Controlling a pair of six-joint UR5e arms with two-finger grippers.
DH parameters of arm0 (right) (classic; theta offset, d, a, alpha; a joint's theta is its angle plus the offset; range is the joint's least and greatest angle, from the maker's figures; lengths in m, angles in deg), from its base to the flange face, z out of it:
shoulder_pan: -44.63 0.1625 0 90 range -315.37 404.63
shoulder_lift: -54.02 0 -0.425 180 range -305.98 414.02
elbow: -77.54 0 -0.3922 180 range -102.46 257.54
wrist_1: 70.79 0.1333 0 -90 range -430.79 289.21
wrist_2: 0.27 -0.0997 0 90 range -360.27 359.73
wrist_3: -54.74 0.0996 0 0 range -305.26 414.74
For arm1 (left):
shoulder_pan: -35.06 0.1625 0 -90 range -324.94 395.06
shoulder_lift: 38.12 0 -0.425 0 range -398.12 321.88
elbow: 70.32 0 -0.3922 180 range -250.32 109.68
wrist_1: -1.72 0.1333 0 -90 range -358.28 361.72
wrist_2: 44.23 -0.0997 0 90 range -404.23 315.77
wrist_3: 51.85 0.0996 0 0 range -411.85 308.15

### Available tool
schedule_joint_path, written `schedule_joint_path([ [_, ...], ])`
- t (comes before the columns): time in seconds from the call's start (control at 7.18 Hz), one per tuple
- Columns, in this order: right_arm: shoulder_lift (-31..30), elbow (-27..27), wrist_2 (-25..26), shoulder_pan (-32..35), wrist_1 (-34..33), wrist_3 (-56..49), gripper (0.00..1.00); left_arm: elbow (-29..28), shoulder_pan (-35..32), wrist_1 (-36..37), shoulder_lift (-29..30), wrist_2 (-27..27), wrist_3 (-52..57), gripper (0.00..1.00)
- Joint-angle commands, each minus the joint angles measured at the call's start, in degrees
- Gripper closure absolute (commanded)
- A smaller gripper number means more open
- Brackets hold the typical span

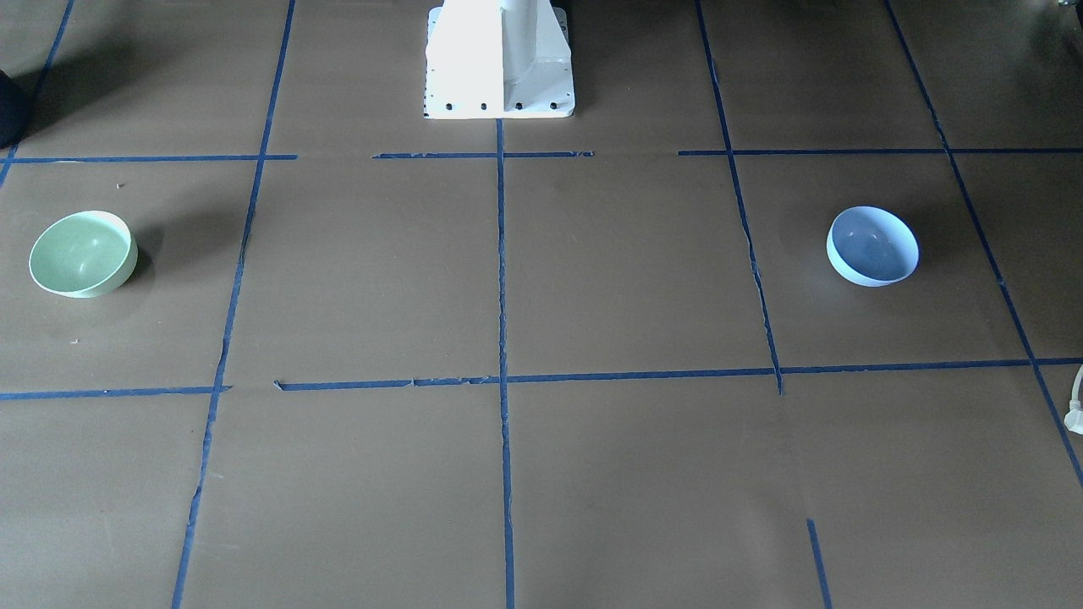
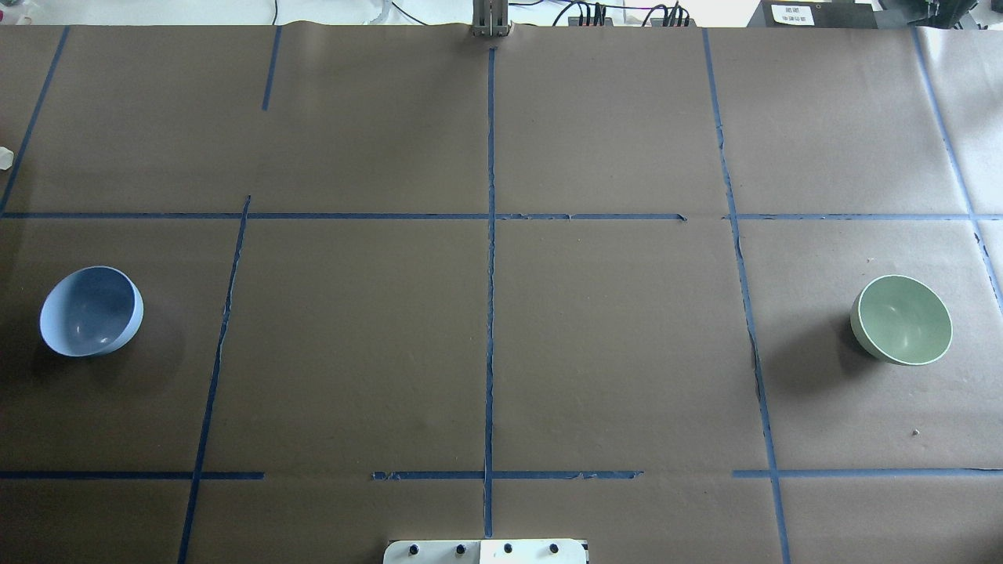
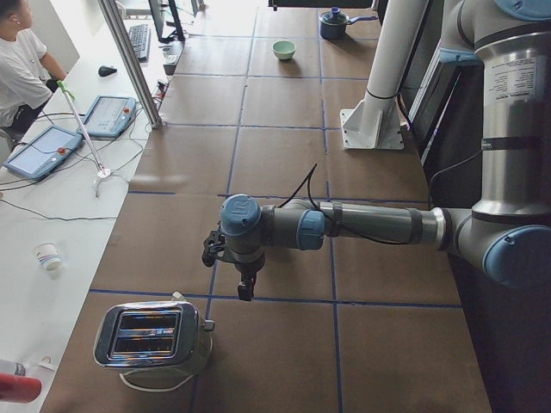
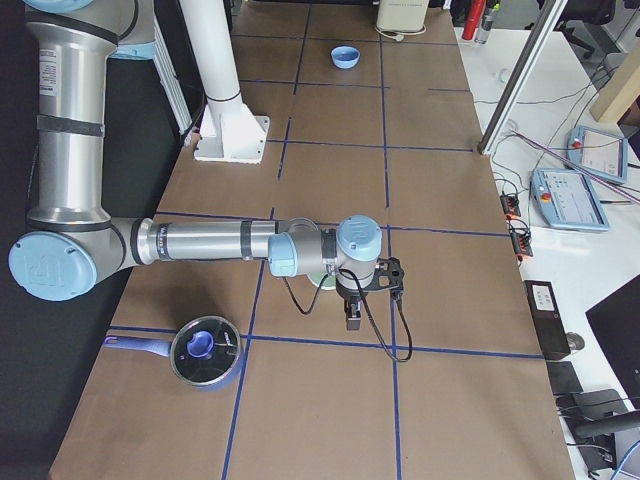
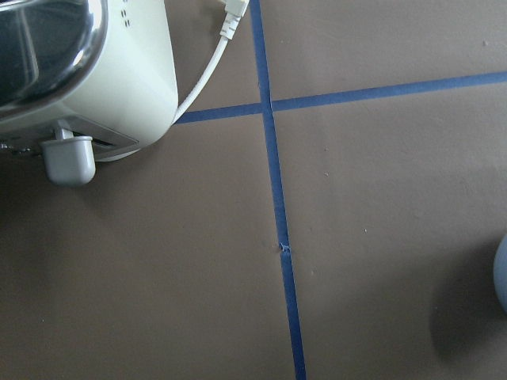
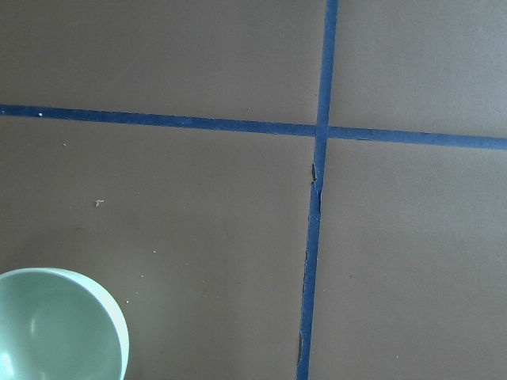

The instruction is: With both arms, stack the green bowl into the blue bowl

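The bench (image 2: 353, 337) lay under brown paper, ruled into squares by blue tape (image 2: 490, 313). A white pedestal (image 1: 499, 59) stood at the top centre of the front-facing view. At the lower left of the left side view sat a cream-and-chrome toaster (image 3: 153, 337), slots upward. Its white cord (image 5: 207, 71) ran beside a tape line in the left wrist view. A saucepan (image 4: 205, 350) with a blue handle sat at the lower left of the right side view. Off the bench, at the upper left of the left side view, a person in a white shirt (image 3: 19, 64) sat near two teach pendants (image 3: 110, 115) — a paper cup (image 3: 48, 255) stood further down the same pale surface.
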Motion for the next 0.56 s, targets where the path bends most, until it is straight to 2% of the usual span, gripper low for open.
schedule_joint_path([
  [0.0,-0.4,0.0,-0.2,0.0,0.8,-0.1,0.00,0.2,0.3,0.1,-0.3,-0.3,-0.1,0.00],
  [0.42,-0.5,0.1,-0.2,0.0,0.8,-0.2,0.00,-0.9,0.4,-0.3,-0.1,0.1,-2.6,0.00],
])
